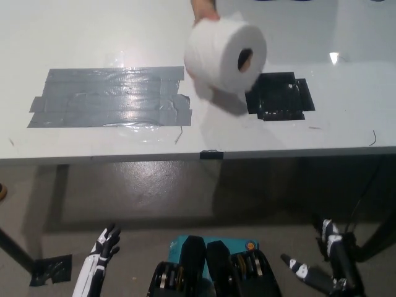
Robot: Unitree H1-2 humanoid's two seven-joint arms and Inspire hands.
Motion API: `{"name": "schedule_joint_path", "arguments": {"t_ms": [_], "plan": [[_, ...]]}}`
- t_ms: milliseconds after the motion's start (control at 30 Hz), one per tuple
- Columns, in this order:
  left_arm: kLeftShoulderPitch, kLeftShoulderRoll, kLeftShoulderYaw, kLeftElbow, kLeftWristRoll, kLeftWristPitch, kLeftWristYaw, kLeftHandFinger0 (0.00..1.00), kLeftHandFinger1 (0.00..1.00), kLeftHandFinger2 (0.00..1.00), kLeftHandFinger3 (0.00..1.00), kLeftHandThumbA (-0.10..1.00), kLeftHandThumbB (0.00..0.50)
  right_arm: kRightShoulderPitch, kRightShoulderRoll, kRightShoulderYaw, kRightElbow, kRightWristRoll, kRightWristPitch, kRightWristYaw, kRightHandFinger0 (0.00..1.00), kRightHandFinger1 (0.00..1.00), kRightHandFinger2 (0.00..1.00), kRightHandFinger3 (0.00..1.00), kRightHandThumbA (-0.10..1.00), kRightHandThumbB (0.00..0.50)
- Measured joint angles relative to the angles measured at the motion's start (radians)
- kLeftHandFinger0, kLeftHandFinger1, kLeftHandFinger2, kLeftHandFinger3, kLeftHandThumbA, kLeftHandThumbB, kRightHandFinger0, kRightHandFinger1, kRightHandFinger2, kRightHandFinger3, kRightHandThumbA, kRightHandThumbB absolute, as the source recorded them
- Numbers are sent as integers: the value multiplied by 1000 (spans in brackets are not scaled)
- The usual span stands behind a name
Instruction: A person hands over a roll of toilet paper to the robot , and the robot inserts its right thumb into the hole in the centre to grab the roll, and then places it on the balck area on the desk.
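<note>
Toilet paper roll (pixel 225 54) held by a person's hand (pixel 204 10) at twelve o'clock, above the desk (pixel 93 37), beside the black area (pixel 279 96); right hand (pixel 325 269) at five o'clock, fingers spread; left hand (pixel 99 260) rests at seven, spread.

A white surface (pixel 93 37) fills the upper half of the frame. A wide patch of grey tape (pixel 111 97) lies on its left part. A smaller black patch (pixel 281 96) lies right of centre, well apart from the grey one.
</note>
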Motion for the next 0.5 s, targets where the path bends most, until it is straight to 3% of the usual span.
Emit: {"name": "schedule_joint_path", "arguments": {"t_ms": [100, 200, 300, 500], "plan": [[-11, 0, -2, -9, 7, -2, 0, 1000, 1000, 1000, 1000, 1000, 185, -5, -12, -13, -129, -26, 6, -3, 1000, 1000, 1000, 1000, 754, 250], [-18, -2, -5, -32, 13, -2, 0, 1000, 1000, 1000, 1000, 1000, 183, -35, -41, -38, -238, -42, 28, -1, 1000, 1000, 1000, 1000, 805, 298], [-30, -4, -7, -38, 17, -2, 0, 1000, 1000, 1000, 1000, 1000, 186, -107, -92, -60, -307, -56, 72, 8, 1000, 1000, 1000, 1000, 784, 337], [-36, -4, -13, -28, 21, -2, 0, 1000, 1000, 1000, 1000, 1000, 173, -295, -203, -73, -313, -53, 185, 56, 1000, 1000, 1000, 1000, 852, 347]]}}
